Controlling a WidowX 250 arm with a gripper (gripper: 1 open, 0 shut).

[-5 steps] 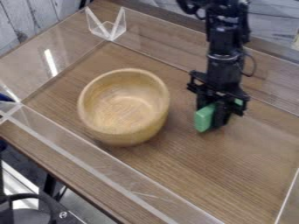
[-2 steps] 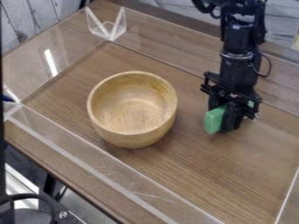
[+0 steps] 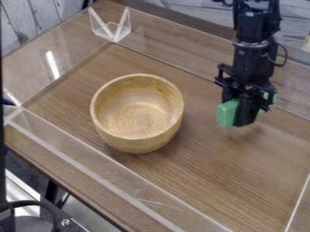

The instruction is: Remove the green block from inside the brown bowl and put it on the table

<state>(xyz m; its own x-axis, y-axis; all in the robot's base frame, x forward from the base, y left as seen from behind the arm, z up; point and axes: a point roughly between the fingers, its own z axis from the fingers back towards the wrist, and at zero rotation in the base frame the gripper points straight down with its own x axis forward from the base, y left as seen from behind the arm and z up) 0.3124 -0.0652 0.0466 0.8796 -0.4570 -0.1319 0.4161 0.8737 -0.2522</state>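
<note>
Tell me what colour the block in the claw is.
Bright green: the green block, held in the claw, shows best in the camera view.

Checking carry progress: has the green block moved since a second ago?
Yes. The green block, held in the gripper, has shifted right and slightly up in the picture, farther from the brown bowl and nearer the table's right wall.

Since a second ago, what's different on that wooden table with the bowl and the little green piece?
The black gripper, shut on the small bright green block, has drifted right and slightly up in the picture, carrying the block further from the round tan wooden bowl. The bowl itself shifts a little too. The grip is unchanged, the bowl remains empty, and the block is not yet released onto the brown wood-grain table.
</note>
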